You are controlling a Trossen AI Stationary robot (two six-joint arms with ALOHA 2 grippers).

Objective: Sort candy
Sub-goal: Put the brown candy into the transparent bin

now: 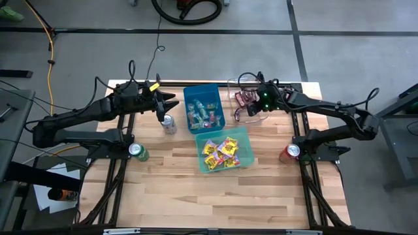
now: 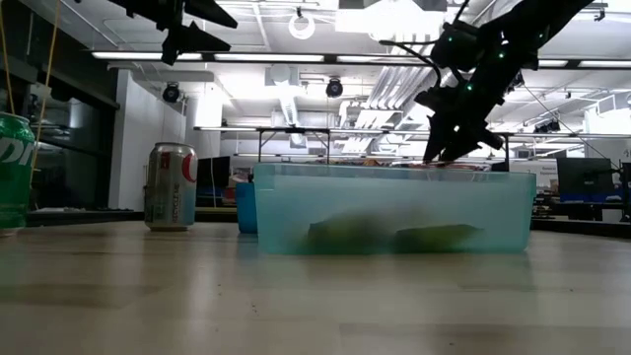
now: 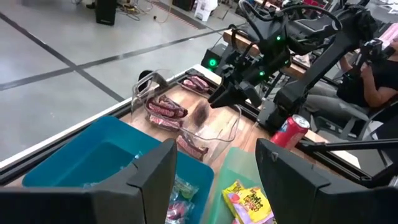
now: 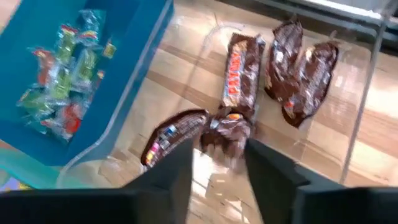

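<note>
Sorting looks nearly done: right gripper (image 4: 217, 163), fingers parted, releases a dark maroon wrapped bar (image 4: 225, 132) just beyond its tips into the clear plastic bin (image 1: 233, 83) (left gripper (image 3: 214, 180) waits wide, empty).

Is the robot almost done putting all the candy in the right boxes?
Looks nearly done. Yellow packets fill the green bin, small green and red sweets the blue bin, maroon bars the clear tray. The right end effector hovers over another blurred bar in that tray. No loose candy shows on the table.
</note>
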